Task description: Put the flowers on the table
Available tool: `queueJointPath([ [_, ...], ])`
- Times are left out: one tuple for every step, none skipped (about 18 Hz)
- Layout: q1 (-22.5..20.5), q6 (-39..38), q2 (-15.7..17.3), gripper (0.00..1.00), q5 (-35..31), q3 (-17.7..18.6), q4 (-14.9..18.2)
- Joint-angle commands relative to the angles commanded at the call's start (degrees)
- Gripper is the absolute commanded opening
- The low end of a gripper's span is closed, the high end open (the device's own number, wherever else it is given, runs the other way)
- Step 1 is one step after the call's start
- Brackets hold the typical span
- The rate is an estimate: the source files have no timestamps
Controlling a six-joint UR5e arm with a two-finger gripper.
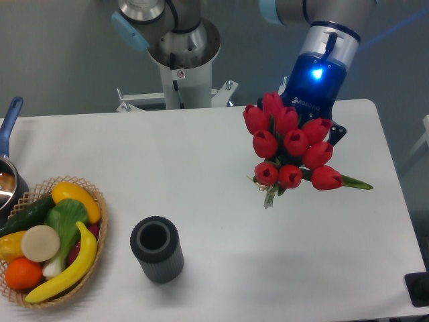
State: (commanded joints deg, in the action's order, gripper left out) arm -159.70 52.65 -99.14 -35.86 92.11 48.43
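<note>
- table (201, 201): white, smooth, matt
- flowers (289, 149): red heads w/ slight sheen, look plastic-like; green stems & leaves matt
- gripper (322, 117): mostly hidden behind blooms; wrist housing above it glossy blue & black plastic
- basket (94, 194): woven wicker, rough, tan
- fruit & veg (57, 241) in basket: glossy, plastic look
- vase (157, 249): dark grey, ribbed, matt
- robot base (182, 50): brushed metal, white painted column

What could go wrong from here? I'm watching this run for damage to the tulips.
The flowers hide the gripper, so its grasp on them cannot be checked; a loose hold could drop them early. The bunch sits toward the table's right side, so stems or leaves might end up near that edge. The dark cylindrical vase and fruit basket are far off, posing little risk.
</note>
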Motion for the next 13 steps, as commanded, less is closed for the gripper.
queueJointPath([
  [0.09, 0.00, 0.09, 0.48, 0.00, 0.09, 0.00],
  [0.09, 0.17, 0.09, 0.48, 0.00, 0.26, 0.00],
  [0.09, 0.52, 0.35, 0.48, 0.00, 0.52, 0.00],
  [0.17, 0.61, 0.44, 0.48, 0.00, 0.44, 0.09],
  [0.18, 0.62, 0.44, 0.48, 0.00, 0.53, 0.09],
  [0.09, 0.62, 0.44, 0.48, 0.00, 0.53, 0.09],
  [0.09, 0.62, 0.44, 0.48, 0.00, 0.53, 0.09],
  [0.09, 0.62, 0.53, 0.48, 0.00, 0.53, 0.09],
  [0.09, 0.62, 0.53, 0.48, 0.00, 0.53, 0.09],
  [0.09, 0.62, 0.53, 0.48, 0.00, 0.44, 0.09],
  [0.00, 0.62, 0.53, 0.48, 0.00, 0.27, 0.09],
  [-0.17, 0.62, 0.53, 0.48, 0.00, 0.09, 0.09],
  [-0.26, 0.53, 0.53, 0.48, 0.00, 0.00, 0.09],
])
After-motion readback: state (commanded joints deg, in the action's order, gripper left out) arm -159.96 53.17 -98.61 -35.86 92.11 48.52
